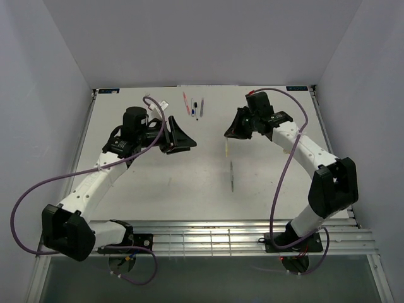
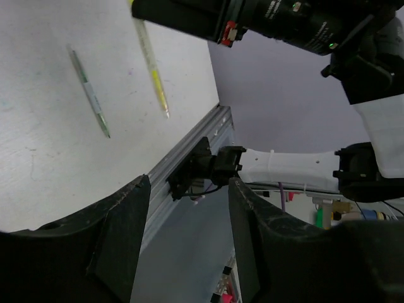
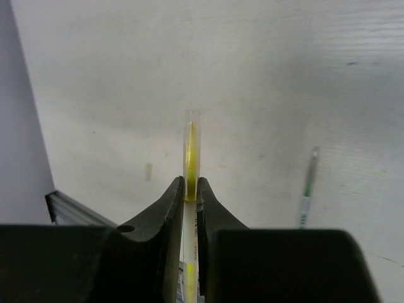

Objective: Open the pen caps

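1. The yellow pen [image 2: 153, 69] hangs from the right fingers [image 3: 167, 214], which are pinched narrow on its barrel. It is held above the desk [image 1: 158, 189], right of the middle, and seems clear of the surface.
2. The yellow cap [image 3: 192, 136] is on the free end that sticks out past those fingers. It looks like a short clear sleeve with yellow showing inside and a squared-off end. I take it to be the cap and not yet pulled off, though the views do not settle this.
3. The left fingers [image 2: 120, 233] stand wide with nothing between them. They are left of the held pen, face toward it, and are well apart from it.
4. My guess is that the cap is very light, stiff and smooth, so it is likely to slip or twist in a loose pinch.
5. Being so short, it gives little to hold. The best hold looks to be across its sides near the free end, pulling straight along the pen's length.
6. The right fingers sit just behind the sleeve, which should keep the thin barrel from bending or sliding during the pull.
7. A green pen [image 1: 232, 175] lies flat on the desk, nearer than the held one.
8. Four more pens [image 1: 196, 108] lie together at the far edge, near the middle. Their caps are too small to make out.
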Motion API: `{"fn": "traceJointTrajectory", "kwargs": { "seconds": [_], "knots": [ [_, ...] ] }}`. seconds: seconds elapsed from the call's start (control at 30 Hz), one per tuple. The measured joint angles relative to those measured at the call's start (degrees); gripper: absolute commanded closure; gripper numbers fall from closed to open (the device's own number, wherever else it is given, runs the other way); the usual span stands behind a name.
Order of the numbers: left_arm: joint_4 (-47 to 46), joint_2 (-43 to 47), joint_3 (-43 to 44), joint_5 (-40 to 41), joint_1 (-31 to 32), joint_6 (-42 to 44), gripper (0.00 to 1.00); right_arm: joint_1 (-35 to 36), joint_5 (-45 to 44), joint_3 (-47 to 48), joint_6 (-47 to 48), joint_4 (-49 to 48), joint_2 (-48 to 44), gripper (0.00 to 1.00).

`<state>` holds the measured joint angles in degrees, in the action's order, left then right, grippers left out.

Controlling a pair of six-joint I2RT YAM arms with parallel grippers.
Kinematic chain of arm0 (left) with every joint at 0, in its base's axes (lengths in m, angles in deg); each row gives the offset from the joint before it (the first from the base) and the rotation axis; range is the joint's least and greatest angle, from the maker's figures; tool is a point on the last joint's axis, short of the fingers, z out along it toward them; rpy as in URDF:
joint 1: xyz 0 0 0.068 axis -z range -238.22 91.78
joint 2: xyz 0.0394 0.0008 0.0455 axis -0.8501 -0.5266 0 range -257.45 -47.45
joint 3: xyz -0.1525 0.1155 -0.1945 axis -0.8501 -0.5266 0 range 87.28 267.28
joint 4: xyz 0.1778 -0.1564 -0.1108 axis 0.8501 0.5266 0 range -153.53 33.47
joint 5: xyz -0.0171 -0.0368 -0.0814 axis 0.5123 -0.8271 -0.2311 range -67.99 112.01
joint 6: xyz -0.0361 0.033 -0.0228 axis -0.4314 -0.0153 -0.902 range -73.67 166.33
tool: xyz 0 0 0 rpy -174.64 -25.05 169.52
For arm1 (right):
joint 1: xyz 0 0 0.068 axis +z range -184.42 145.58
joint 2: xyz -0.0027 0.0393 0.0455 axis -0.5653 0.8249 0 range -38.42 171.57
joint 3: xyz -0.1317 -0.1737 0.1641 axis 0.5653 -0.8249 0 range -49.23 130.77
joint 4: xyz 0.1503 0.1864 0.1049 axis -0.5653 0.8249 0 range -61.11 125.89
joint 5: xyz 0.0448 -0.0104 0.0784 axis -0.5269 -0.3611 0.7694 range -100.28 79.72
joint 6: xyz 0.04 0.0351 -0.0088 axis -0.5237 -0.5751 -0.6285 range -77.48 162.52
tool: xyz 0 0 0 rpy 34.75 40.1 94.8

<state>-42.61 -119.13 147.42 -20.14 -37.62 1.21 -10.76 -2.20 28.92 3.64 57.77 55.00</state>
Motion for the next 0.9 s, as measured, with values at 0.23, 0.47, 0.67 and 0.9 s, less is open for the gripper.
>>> {"fn": "traceJointTrajectory", "kwargs": {
  "seconds": [0.23,0.47,0.67,0.9],
  "knots": [
    [-9.38,6.82,-7.08,-6.49,0.26,-7.19,0.44,6.38,11.06,-8.09,-4.04,-9.38,-6.54,0.92],
    [-13.07,6.32,-12.04,-4.98,5.29,-11.76,0.41,8.70,15.32,-10.73,-8.87,-16.59,-7.04,0.92],
    [-14.60,5.20,-12.00,-2.38,8.04,-11.93,0.39,9.55,16.35,-11.32,-12.33,-20.17,-7.21,0.92],
    [-15.37,0.92,-11.58,-0.26,10.32,-11.72,0.43,9.75,16.04,-12.44,-15.04,-22.62,-8.87,0.92]
  ]
}}
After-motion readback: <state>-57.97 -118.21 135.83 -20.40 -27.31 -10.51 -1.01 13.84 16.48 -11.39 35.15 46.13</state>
